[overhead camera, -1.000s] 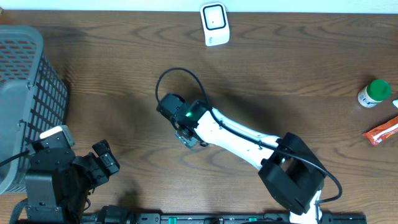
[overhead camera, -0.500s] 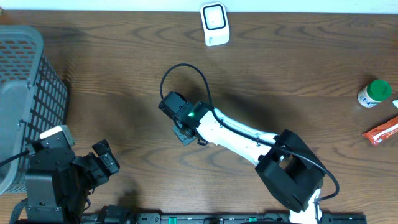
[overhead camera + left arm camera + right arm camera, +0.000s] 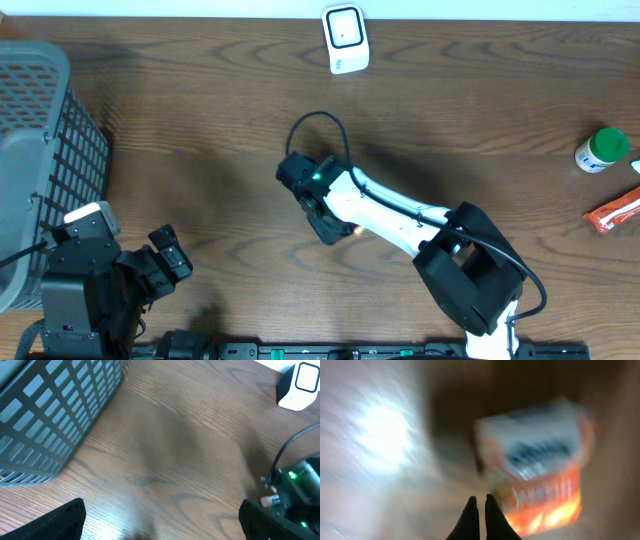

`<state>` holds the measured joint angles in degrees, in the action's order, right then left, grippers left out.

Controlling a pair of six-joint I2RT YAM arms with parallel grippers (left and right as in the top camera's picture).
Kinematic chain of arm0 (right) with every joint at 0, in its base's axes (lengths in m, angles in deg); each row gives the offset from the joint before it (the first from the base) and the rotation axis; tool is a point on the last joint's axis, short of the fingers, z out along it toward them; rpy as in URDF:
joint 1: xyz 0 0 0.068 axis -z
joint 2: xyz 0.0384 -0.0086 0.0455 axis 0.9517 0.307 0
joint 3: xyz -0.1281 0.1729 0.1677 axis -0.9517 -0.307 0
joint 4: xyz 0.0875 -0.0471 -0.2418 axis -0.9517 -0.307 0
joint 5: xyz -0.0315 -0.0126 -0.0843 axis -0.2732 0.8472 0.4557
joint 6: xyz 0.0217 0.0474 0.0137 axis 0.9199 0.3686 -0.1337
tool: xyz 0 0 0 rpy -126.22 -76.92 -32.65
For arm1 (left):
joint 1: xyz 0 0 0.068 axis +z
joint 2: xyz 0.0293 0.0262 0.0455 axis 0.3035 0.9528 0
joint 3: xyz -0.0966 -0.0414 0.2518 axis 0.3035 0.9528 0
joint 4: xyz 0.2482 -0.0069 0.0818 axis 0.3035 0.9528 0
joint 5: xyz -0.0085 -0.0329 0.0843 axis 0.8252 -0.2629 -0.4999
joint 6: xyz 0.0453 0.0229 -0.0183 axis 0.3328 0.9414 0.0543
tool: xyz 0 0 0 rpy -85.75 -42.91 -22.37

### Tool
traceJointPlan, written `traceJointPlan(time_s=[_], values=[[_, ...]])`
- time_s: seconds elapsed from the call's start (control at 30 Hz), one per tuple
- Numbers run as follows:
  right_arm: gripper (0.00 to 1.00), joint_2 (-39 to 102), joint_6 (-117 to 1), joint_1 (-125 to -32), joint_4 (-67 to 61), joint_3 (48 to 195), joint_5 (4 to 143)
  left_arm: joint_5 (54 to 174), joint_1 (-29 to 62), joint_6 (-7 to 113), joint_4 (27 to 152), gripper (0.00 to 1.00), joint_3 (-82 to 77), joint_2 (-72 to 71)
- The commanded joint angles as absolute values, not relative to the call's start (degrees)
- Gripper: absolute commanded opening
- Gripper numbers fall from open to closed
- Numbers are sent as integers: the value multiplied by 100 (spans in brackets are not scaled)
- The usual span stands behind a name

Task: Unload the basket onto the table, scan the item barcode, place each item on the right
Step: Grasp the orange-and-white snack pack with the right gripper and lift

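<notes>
The item is an orange and white packet (image 3: 535, 465), badly blurred in the right wrist view. My right gripper (image 3: 480, 500) is shut, its fingertips at the packet's lower left edge. From overhead the right gripper (image 3: 328, 222) sits mid-table, and only an orange sliver of the packet (image 3: 356, 231) shows beside the arm. The white scanner (image 3: 345, 38) stands at the table's far edge and also appears in the left wrist view as the scanner (image 3: 300, 382). My left gripper (image 3: 160, 527) hangs open over bare wood near the front left, seen overhead as the left gripper (image 3: 165, 262).
A grey mesh basket (image 3: 45, 150) fills the left side, its wall (image 3: 55, 415) close to the left gripper. A green-capped bottle (image 3: 601, 150) and a red-orange packet (image 3: 612, 212) lie at the far right. The right arm's black cable (image 3: 315, 125) loops above its wrist.
The right gripper has closed and swung right and slightly toward the front, and the packet lies beside its fingertips. The left arm has stayed still.
</notes>
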<state>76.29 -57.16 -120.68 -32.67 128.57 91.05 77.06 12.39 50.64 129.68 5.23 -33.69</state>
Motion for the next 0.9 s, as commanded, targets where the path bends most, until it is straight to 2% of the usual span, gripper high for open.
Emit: traceJointPlan(time_s=[0.0, 0.1, 0.23, 0.3, 0.33, 0.37, 0.4, 0.43, 0.67, 0.87], values=[[1, 7699, -5732, -12048, -3818, 12809, 10058, 7688, 1268, 5136, 12983, 98, 532, -3363], [2, 7699, -4901, -12048, -4227, 12809, 11153, 7688, 1268, 5136, 12983, 98, 532, -3363], [3, 7574, -4748, -12053, -4128, 12822, 10644, 7688, 1268, 5136, 12983, 98, 532, -3363], [14, 7436, -4632, -12053, -4106, 12892, 10043, 7688, 1268, 5136, 12983, 98, 532, -3363], [33, 7360, -4521, -12050, -4106, 12954, 9785, 7688, 1268, 5136, 12983, 98, 532, -3363], [59, 7272, -4309, -12039, -4111, 13021, 9556, 7688, 1268, 5136, 12983, 98, 532, -3363], [90, 7187, -4086, -12024, -4106, 13078, 9304, 7688, 1268, 5136, 12983, 98, 532, -3363], [99, 7111, -3872, -12004, -4047, 13122, 9070, 7688, 1268, 5136, 12983, 98, 532, -3363], [99, 7106, -2248, -11478, -3582, 13128, 8496, 7688, 1268, 5136, 12983, 98, 532, -3363], [99, 7653, -2051, -10936, -3293, 13128, 8010, 7688, 1268, 5136, 12983, 98, 532, -3363]])
